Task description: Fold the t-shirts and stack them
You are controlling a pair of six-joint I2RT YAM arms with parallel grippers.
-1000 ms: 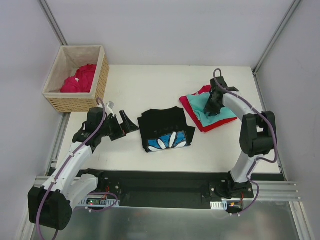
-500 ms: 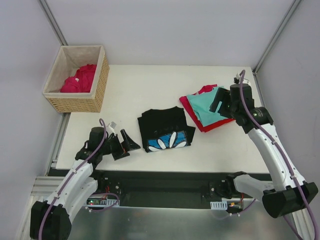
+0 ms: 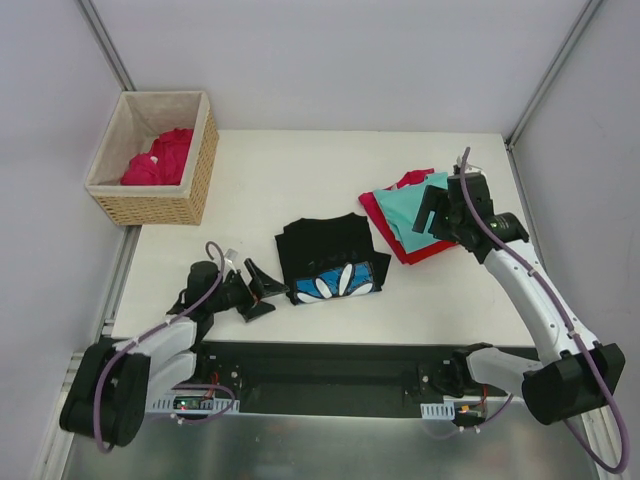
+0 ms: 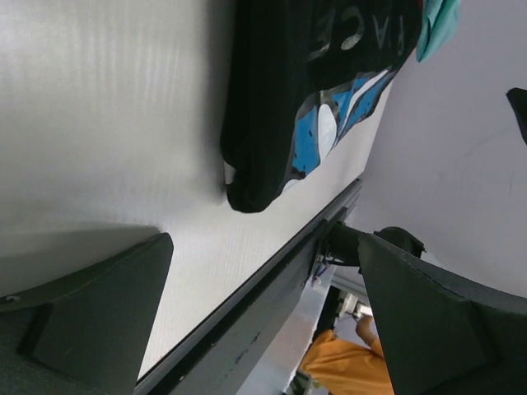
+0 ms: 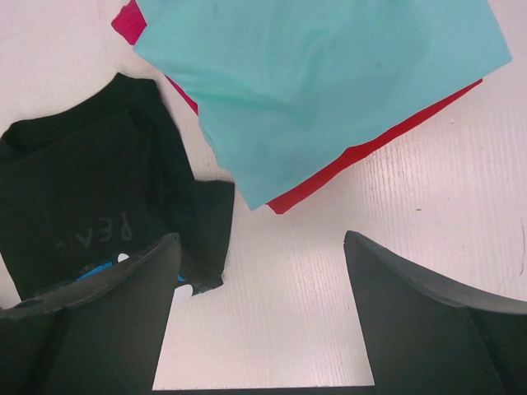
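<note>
Left claw (image 3: 261, 291): jaws wide apart, empty, low over the worktop (image 3: 300, 180) at lower left, just left of the black t-shirt (image 3: 325, 255).
Right claw (image 3: 429, 216): jaws apart, holding nothing, above the teal t-shirt (image 3: 425, 212) at right.
Black t-shirt: folded, mid-frame, with the flower print along its near edge.
Teal t-shirt: folded, lying on the red t-shirt (image 5: 286, 197).
Basket (image 3: 205, 160): upper left, with crimson-pink shirts (image 3: 158, 158) inside.
</note>
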